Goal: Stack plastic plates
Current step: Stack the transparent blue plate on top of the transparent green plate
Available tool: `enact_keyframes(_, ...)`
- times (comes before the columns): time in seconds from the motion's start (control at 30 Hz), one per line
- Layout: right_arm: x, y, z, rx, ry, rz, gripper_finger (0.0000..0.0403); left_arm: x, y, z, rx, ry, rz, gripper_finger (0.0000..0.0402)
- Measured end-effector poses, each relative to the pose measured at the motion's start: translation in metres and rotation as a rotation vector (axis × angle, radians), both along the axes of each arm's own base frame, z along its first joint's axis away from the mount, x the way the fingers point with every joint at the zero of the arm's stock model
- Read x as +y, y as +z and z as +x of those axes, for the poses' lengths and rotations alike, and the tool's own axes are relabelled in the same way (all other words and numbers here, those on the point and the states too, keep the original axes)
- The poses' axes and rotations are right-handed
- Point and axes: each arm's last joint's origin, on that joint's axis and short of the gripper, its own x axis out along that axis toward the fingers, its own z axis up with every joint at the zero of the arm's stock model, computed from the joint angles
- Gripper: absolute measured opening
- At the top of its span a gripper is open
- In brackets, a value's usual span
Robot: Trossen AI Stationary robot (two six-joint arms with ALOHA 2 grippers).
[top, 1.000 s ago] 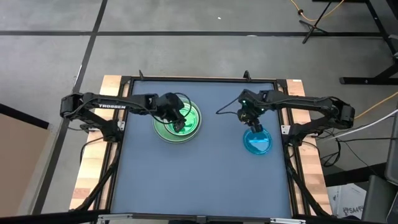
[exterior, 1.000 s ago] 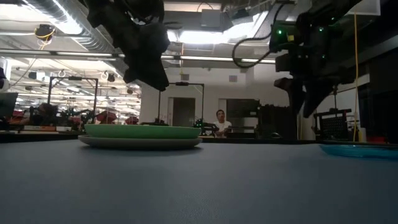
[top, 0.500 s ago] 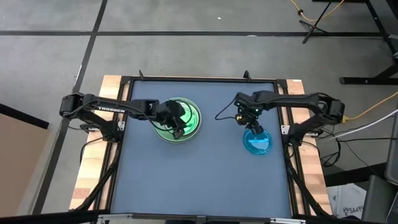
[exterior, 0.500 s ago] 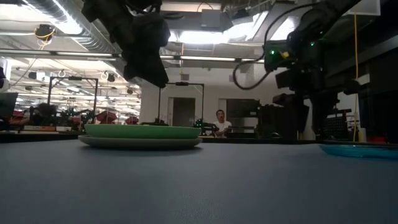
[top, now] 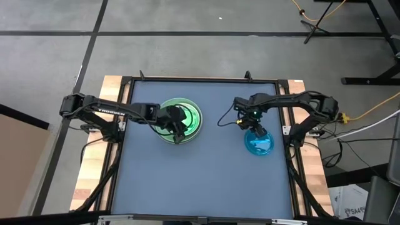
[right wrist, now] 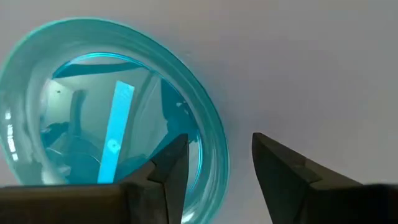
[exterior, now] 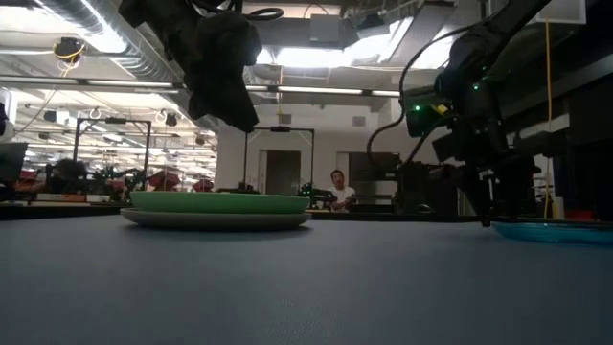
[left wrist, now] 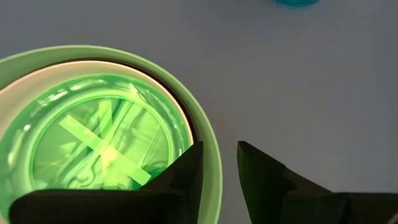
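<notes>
A blue-grey table [top: 200, 181] fills the middle of the overhead view, with a dark arm reaching in from each side. White lettering reading TROSSEN runs along the left arm's forearm [top: 111, 107]; no other writing can be read.

On the table's left half sits the stack of plates [top: 179, 120], lying flat and level. Being round, the plates have no long axis. The large light green plate [left wrist: 214, 163] is the widest one showing, with a pale plate rim [left wrist: 37, 90] nested inside it and a small translucent green plate [left wrist: 102, 146] on top, all roughly centred on one another. From table height, a grey plate [exterior: 215, 219] shows beneath the green one.

On the right half, well apart from the stack, lies the small translucent blue plate [top: 259, 142], also flat on the table. Whether it is one plate or two nested cannot be told.

The left gripper [left wrist: 219, 168] hangs above the stack's edge, clear of the plates, its two fingers apart with nothing between them. The right gripper [right wrist: 219, 163] is low at the blue plate's rim on the side toward the top of the overhead view, its fingers apart and straddling the rim, one inside the plate and one outside, not clamped on it.

A person [exterior: 337, 187] sits in the room far behind the table.
</notes>
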Motion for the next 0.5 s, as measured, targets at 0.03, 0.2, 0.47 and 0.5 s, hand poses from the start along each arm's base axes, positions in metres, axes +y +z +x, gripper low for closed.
enact_keyframes(0.03, 0.0, -0.002, -0.001, -0.001, 0.0, -0.001, 0.0165, 0.0, 0.0, 0.0, 0.0, 0.004, 0.008, 0.0092)
enact_keyframes(0.2, 0.003, -0.013, -0.007, 0.004, 0.0, 0.002, 0.0165, -0.002, 0.0, 0.0, 0.001, 0.018, 0.032, 0.0092)
enact_keyframes(0.47, 0.004, -0.016, -0.01, 0.01, 0.001, 0.004, 0.014, -0.002, 0.0, 0.0, 0.001, 0.018, 0.032, 0.0092)
enact_keyframes(0.5, 0.004, -0.016, -0.01, 0.007, 0.001, 0.0, 0.013, -0.002, 0.0, 0.0, 0.001, 0.018, 0.032, 0.0092)
